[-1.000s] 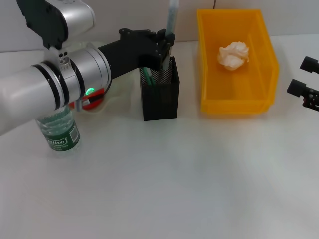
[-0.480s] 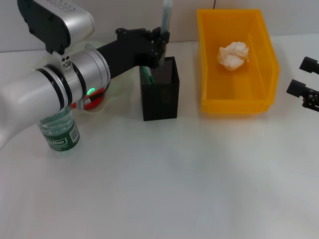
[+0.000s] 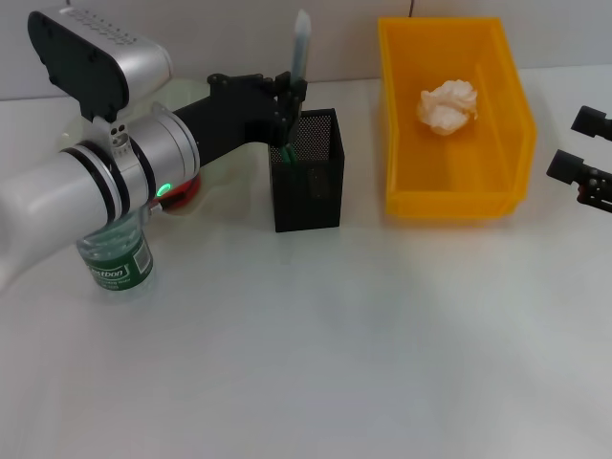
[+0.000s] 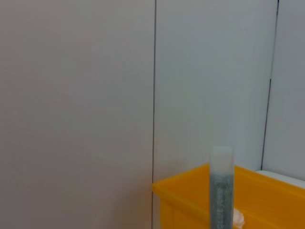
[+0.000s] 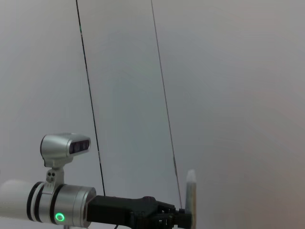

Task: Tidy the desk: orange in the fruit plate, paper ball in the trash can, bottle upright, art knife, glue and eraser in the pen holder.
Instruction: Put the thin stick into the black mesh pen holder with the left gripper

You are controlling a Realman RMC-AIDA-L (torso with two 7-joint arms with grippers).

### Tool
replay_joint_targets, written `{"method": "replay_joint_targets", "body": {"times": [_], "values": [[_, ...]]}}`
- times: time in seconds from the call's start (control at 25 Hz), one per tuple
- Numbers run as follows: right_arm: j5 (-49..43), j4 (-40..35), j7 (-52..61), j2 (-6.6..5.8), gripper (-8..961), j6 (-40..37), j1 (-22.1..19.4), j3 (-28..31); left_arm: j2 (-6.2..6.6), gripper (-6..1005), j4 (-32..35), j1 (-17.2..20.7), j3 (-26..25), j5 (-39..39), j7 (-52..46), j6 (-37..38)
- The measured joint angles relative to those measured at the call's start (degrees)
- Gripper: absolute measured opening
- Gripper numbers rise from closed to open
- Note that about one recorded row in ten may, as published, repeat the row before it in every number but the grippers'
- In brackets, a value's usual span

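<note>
My left gripper (image 3: 291,94) is shut on the glue (image 3: 300,40), a pale tube held almost upright above the back left corner of the black mesh pen holder (image 3: 308,182). The same glue (image 4: 221,191) rises before the left wrist camera, and the right wrist view shows the glue (image 5: 190,196) from afar. A green-handled item (image 3: 285,153) stands inside the holder. The paper ball (image 3: 448,105) lies in the yellow trash can (image 3: 455,203). The bottle (image 3: 116,258) stands upright under my left arm. A sliver of the pale green fruit plate (image 3: 182,194) shows; the orange and eraser are hidden. My right gripper (image 3: 581,151) hangs open at the far right.
The white desk spreads out in front of the holder and the bin. My left arm's silver forearm (image 3: 96,182) crosses the left side above the bottle and plate. A grey panelled wall stands behind the desk.
My left gripper has carried the glue to the left and a little down, from over the holder's right rear corner to its left rear corner. The right arm has stayed put.
</note>
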Motion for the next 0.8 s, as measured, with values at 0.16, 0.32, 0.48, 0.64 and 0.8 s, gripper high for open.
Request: {"method": "replay_joint_targets", "body": {"times": [0.16, 0.32, 0.48, 0.64, 0.8], "values": [[0.00, 0.00, 0.00, 0.02, 761, 0.00, 0.00, 0.00, 0.00, 234, -0.96, -0.17, 0.06, -0.37, 0.61, 0.02], [0.00, 0.00, 0.00, 0.08, 761, 0.00, -0.03, 0.00, 0.00, 246, -1.95, -0.50, 0.38, -2.62, 1.94, 0.28], [0.00, 0.00, 0.00, 0.09, 761, 0.01, -0.09, 0.00, 0.00, 259, -2.92, -0.68, 1.27, -5.02, 4.96, 0.62], [0.00, 0.00, 0.00, 0.09, 761, 0.01, -0.06, 0.00, 0.00, 271, -3.86, -1.02, 1.34, -5.15, 4.93, 0.69], [0.00, 0.00, 0.00, 0.07, 761, 0.04, -0.03, 0.00, 0.00, 283, -4.83, -1.24, 1.33, -5.41, 4.50, 0.82]]}}
